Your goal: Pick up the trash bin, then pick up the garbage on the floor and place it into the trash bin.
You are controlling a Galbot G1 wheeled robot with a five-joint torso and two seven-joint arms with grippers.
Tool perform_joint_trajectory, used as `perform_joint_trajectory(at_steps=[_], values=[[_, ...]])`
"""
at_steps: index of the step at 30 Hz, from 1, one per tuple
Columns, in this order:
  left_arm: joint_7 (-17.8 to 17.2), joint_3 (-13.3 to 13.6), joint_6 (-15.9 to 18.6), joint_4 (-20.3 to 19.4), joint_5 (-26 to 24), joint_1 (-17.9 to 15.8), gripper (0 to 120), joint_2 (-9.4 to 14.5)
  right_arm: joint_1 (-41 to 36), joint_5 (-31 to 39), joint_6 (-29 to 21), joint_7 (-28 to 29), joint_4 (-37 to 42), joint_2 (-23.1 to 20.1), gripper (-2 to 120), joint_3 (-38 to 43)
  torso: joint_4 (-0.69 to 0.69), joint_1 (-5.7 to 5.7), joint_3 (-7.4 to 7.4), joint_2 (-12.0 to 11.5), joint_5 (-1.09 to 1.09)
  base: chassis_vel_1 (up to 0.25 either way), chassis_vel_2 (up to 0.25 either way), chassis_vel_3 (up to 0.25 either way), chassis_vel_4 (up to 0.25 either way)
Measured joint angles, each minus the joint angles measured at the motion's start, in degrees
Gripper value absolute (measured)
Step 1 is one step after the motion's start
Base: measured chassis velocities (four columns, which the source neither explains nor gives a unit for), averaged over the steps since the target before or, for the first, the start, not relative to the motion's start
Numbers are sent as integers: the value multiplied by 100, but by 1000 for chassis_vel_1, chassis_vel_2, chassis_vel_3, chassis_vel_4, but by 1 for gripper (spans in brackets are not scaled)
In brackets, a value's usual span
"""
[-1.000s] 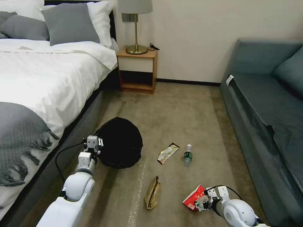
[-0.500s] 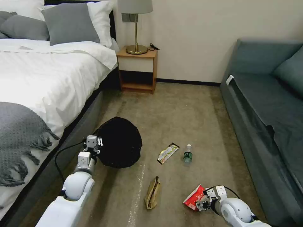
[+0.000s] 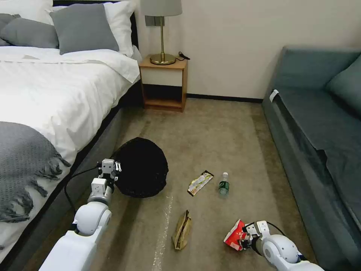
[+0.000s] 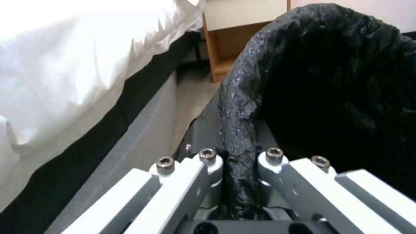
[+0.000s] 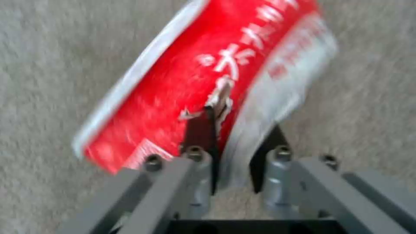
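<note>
Two grippers are both gripping: the left gripper (image 4: 237, 162) is pinching the trash bin's (image 3: 141, 172) black bag rim beside the bed (image 3: 45, 98), while the right gripper (image 5: 232, 156) is clamping the red-and-white packet (image 3: 235, 234) low over the carpet (image 3: 210, 131), near the brown paper piece (image 3: 182, 229).

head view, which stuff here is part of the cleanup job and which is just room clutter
Part of the job: trash bin, gripped at its rim by the left gripper; red-and-white packet in the right gripper; brown paper piece; yellow-black wrapper; small bottle.

Just lying about: bed, nightstand, lamp, sofa.
</note>
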Motion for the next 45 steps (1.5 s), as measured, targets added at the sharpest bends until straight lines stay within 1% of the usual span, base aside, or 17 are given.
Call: perform_joint_trajectory(at_steps=[1,3,4,13,20,23,24,27,29,30,31,36,38,41,43,44,45], values=[[0,0,0,0,0,0,4,0,0,0,0,0,0,0,10,0,0,0,0,0,0,0,0,0,0],[32,-18,-33,20,-5,1,4,11,10,0,0,-2,45,-15,1,37,0,0,0,0,0,0,0,0,0],[45,-26,-49,30,-7,2,4,12,10,0,0,-5,65,-19,0,54,0,0,0,0,0,0,0,0,0],[50,-24,-47,10,-45,32,4,31,82,-81,1,-35,231,-41,0,204,0,0,0,0,1,0,0,0,0],[44,-25,-44,7,-47,3,4,56,327,13,0,13,518,-69,0,275,-1,0,0,0,1,0,0,0,0],[26,-3,-34,34,-46,-44,4,60,768,70,0,28,810,20,0,215,-1,0,0,0,0,0,0,0,0],[26,-3,-34,34,-46,-44,4,60,768,70,0,28,810,20,0,215,-1,0,0,0,0,0,0,0,0],[-9,71,-3,52,-32,-101,4,27,1351,174,2,69,1135,200,0,-19,2,0,0,0,0,0,0,0,0],[-9,71,-3,52,-32,-101,4,27,1351,174,2,69,1135,200,0,-19,2,0,0,0,0,0,0,0,0],[-15,104,6,57,-14,-121,4,10,1606,209,2,69,1236,273,0,-150,3,0,0,0,-1,0,0,0,0],[-17,109,8,72,0,-127,4,-4,1741,243,0,68,1260,300,0,-229,-1,0,1,0,0,0,0,0,0],[-19,110,8,134,41,-127,4,-51,2108,427,2,26,1343,319,0,-453,0,0,1,0,-2,0,0,0,0],[-21,104,8,140,44,-124,4,-57,2195,459,16,-12,1344,308,0,-522,1,0,0,0,2,0,0,0,0],[-32,98,8,144,52,-120,4,-70,2473,505,118,-106,1329,276,0,-748,0,0,1,0,-1,0,0,0,0],[-49,97,17,122,56,-118,4,-70,2814,559,219,-176,1282,286,0,-995,0,0,0,0,0,0,0,0,0],[-49,97,17,122,56,-118,4,-70,2814,559,219,-176,1282,286,0,-995,0,0,0,0,0,0,0,0,0],[-59,97,27,106,56,-118,4,-70,3034,618,319,-241,1252,335,0,-1156,0,0,0,0,-1,0,0,0,0]])
